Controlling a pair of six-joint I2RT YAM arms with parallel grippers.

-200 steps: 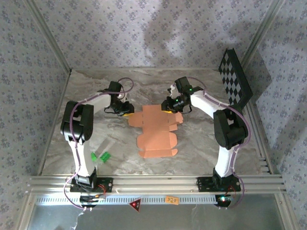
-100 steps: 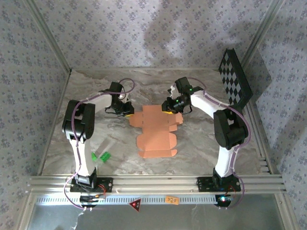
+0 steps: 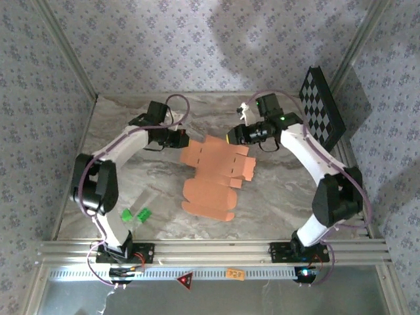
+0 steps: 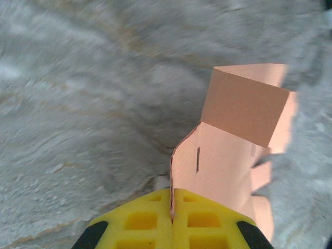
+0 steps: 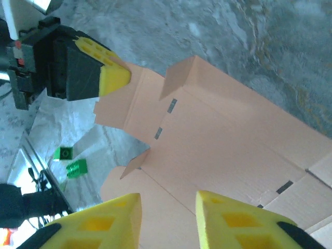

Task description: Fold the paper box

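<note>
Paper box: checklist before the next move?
1. Left gripper shut on the edge of the paper box: ok.
2. Right gripper open, over a box panel, gripping nothing: ok.
3. Box folded into shape: not ok. It is mostly spread out, with one flap raised near the left gripper.
4. Green pieces apart from the box: ok.
5. Near end of the box flat on the table: cannot tell.
</note>
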